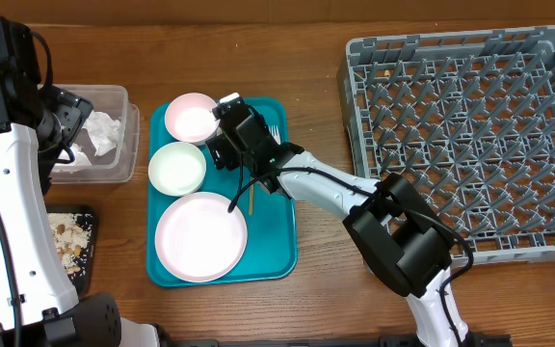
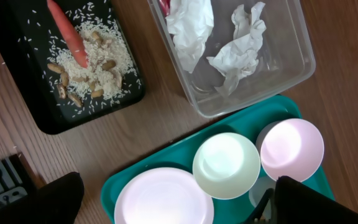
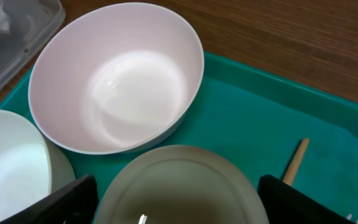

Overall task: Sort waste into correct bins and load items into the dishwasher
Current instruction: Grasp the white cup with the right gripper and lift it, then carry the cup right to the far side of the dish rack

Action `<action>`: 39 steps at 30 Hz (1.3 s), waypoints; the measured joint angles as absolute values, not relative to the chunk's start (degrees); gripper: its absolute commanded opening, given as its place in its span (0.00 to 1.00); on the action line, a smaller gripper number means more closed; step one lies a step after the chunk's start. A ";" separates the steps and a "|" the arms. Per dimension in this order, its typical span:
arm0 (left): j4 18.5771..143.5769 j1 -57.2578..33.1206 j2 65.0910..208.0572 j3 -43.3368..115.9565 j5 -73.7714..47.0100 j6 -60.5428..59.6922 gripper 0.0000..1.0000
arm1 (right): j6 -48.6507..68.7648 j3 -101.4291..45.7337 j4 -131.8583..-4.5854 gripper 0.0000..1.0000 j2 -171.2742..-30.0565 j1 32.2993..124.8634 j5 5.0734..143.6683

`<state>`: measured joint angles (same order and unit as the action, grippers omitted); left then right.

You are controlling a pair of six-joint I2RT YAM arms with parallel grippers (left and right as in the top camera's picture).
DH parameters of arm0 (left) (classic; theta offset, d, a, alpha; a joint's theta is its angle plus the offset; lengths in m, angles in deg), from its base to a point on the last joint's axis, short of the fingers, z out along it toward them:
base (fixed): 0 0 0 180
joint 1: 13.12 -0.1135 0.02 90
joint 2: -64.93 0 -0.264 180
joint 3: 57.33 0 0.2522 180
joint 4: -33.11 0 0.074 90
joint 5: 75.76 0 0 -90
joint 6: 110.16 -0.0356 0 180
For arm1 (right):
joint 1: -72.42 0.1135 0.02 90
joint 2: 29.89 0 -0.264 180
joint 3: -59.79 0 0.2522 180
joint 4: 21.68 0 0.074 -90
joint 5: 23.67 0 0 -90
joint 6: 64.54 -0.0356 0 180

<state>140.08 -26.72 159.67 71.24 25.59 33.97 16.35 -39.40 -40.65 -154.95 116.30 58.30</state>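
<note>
The white cup (image 3: 179,180) sits on the teal tray (image 3: 247,118), between the spread fingers of the right end effector (image 3: 178,202), which straddles it. Whether they touch it I cannot tell. The pink bowl (image 3: 114,81) lies at its 11 o'clock and the wooden stick (image 3: 296,158) at 3 o'clock. The left end effector (image 2: 179,202) hangs wide apart, empty.

3 downward views sharing teal tray (image 1: 273,241)

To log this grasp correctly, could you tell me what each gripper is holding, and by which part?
The left gripper is open and holds nothing. The right gripper straddles the white cup across its sides; whether it actually grips it cannot be told.
</note>
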 measured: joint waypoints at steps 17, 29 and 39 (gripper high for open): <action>140.08 -26.72 159.67 71.24 25.59 33.97 1.00 | 16.44 -39.42 -40.54 0.64 -154.95 116.30 57.36; 140.08 -26.72 159.67 71.24 25.59 33.97 1.00 | 15.63 -39.42 -47.53 0.68 -143.60 111.97 57.81; 140.08 -26.72 159.67 71.22 25.59 33.97 1.00 | 15.26 -39.66 -58.42 0.73 -125.72 86.74 58.08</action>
<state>140.08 -26.72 159.67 71.22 25.59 33.97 15.26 -39.66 -58.42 -125.72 86.74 58.08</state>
